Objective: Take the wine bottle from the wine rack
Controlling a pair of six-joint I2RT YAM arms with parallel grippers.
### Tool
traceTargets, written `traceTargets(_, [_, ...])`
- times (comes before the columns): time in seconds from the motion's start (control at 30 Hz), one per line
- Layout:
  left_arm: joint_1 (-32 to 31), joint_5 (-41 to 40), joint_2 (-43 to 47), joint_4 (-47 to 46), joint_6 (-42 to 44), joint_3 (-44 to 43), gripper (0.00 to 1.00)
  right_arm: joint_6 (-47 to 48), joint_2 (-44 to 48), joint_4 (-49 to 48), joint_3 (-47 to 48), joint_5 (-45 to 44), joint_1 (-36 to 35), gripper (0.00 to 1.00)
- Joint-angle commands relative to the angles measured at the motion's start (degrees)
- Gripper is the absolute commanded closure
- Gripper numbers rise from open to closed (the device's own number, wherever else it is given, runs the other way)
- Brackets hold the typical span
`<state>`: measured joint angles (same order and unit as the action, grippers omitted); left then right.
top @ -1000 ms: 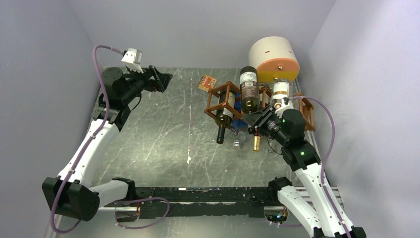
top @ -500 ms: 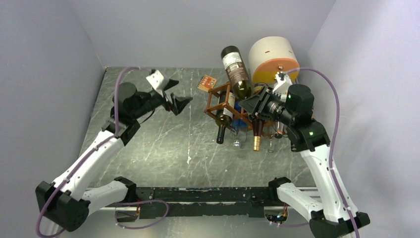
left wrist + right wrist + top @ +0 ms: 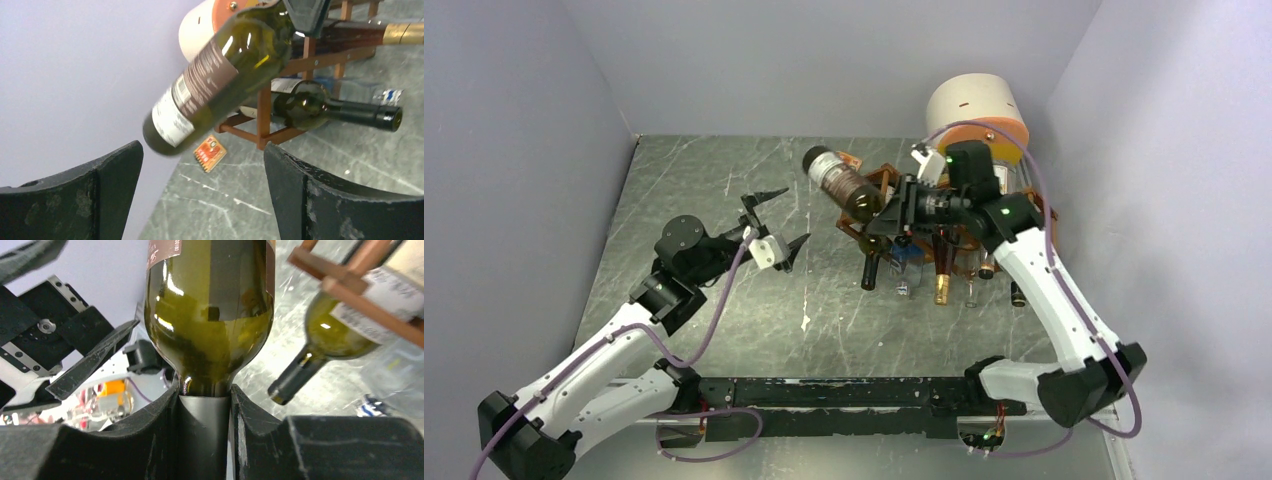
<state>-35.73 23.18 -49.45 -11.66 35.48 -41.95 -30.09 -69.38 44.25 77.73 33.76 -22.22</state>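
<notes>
My right gripper point(image 3: 894, 212) is shut on the neck of a green wine bottle point(image 3: 842, 184) with a brown and white label. It holds the bottle in the air, base pointing left, above the left end of the reddish-brown wine rack point(image 3: 876, 208). The bottle fills the right wrist view point(image 3: 210, 310), its neck clamped between the fingers point(image 3: 150, 430). The left wrist view shows the bottle point(image 3: 215, 85) slanting over the rack point(image 3: 265, 112). My left gripper point(image 3: 776, 217) is open and empty, left of the bottle's base and apart from it.
Other bottles lie in the rack, their necks pointing to the near side point(image 3: 871, 265). A cream-and-orange cylinder point(image 3: 977, 118) stands behind the rack at the back right. A small orange notebook point(image 3: 210, 152) lies on the grey tabletop behind the rack.
My right gripper has swung the bottle from pointing its base to the back over the rack to a leftward tilt, off the rack. My left arm has come from the back left toward the bottle's base.
</notes>
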Motion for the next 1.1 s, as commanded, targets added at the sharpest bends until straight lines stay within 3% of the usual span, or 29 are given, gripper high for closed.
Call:
traceTargets(0.0, [-1.42,-2.21,1.00,1.33,9.72,1.01,0.06,0.86,-3.11,-1.45,5.40,2.13,-6.59,1.00])
traceTargets(0.3, [-3.58,3.04,-0.92,11.50,19.66,1.24,0.06,-0.76,-10.37,-0.18,8.30,0.52,-15.53,1.00])
traceTargets(0.63, [-4.93,0.00,-6.51,15.93,18.01,-1.58,0.06,0.97,-14.21,4.69,11.04,-1.69,-20.62,1.00])
traceTargets(1.07, [-12.48,-18.32,-10.18,14.07,19.24,-1.13,0.06,1.51,-15.90,8.32,13.33,-4.83,-22.14,1.00])
